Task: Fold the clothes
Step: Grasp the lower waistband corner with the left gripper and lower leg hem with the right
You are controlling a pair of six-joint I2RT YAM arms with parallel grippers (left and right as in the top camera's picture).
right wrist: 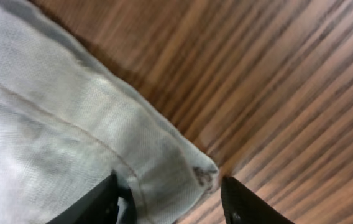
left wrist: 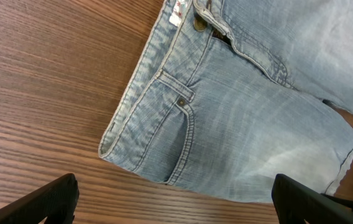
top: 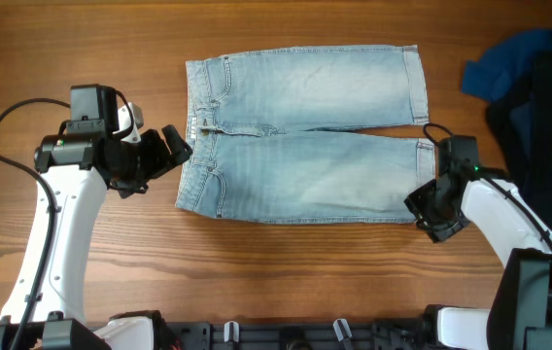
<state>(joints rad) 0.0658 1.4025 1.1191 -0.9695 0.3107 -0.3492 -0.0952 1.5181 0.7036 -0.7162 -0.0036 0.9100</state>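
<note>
The denim shorts [top: 305, 136] are lying flat in the middle of the table [top: 72, 39], waistband to the left. The left end effector [top: 159, 160] is hovering beside the waistband, spread wide and holding nothing. The right end effector [top: 430, 209] is straddling the near leg's hem corner. Its fingertips [right wrist: 96, 202] are apart in the wrist view, so there is no pinch yet.

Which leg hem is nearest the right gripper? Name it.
The near leg's hem; the right gripper straddles its corner, while the far leg's hem lies beyond.

1. Wooden table [top: 72, 49], brown grain running lengthwise.
2. Pale denim shorts [top: 305, 146] spread flat mid-table (waistband to the left).
3. Heap of royal-blue and black garments [top: 538, 97] at the right edge.
</note>
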